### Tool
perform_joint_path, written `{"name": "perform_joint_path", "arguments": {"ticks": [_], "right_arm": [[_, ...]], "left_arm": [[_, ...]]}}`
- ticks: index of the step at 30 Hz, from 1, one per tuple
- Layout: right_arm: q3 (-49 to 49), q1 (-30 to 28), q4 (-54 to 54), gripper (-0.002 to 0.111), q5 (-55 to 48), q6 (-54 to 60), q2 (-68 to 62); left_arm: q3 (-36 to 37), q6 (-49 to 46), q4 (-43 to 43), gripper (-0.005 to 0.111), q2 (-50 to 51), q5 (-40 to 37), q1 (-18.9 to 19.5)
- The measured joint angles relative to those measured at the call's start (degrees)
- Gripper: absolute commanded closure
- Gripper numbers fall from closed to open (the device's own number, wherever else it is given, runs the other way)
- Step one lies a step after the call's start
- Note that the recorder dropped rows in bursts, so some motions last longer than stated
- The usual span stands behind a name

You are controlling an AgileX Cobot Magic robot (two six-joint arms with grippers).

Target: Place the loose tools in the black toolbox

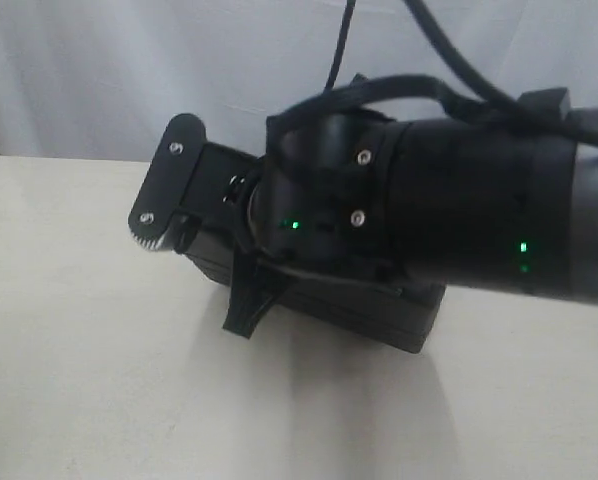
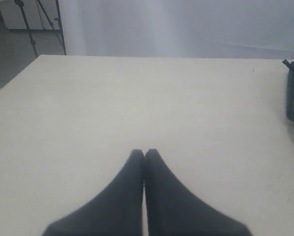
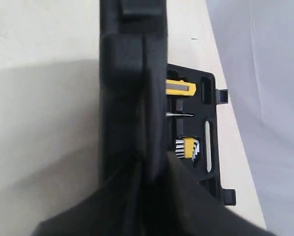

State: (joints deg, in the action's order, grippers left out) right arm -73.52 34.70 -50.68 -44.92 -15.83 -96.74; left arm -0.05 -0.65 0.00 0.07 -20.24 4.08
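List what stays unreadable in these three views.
Exterior view: a robot arm covers most of the black toolbox; contents hidden.
Right wrist view: the raised half hides most recesses; whether the right fingers clamp it is unclear, black on black.
Left wrist view: toolbox cut off at the frame edge.

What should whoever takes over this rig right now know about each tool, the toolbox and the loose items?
Left tool: shut, empty, over bare table.
Right tool: looks shut on the edge of the raised lid of the toolbox.
Yellow knife: lying in a recess of the lower half, near the hex keys.
Pliers, tape measure, tape roll: not visible; an arm blocks most of the exterior view.
Done: knife stowed.
Left: check that the other three are inside, then probably close the lid.
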Motion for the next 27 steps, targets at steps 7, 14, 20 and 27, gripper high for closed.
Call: {"name": "perform_joint_path", "arguments": {"ticks": [7, 14, 20, 27], "right_arm": [[-1.89, -9.96, 5.97, 0.109, 5.15, 3.81, 0.00], [-2.37, -22.89, 10.03, 0.109, 9.16, 4.75, -0.90], [-2.83, -25.91, 20.63, 0.109, 7.31, 12.74, -1.29], [-3.63, -18.09, 24.71, 0.109, 6.16, 14.16, -1.55]], "left_arm": [[0.00, 0.00, 0.00, 0.107, 0.00, 0.00, 0.00], [0.00, 0.00, 0.00, 0.107, 0.00, 0.00, 0.00], [0.00, 0.00, 0.00, 0.107, 0.00, 0.00, 0.00], [0.00, 0.00, 0.00, 0.107, 0.00, 0.00, 0.00]]}}
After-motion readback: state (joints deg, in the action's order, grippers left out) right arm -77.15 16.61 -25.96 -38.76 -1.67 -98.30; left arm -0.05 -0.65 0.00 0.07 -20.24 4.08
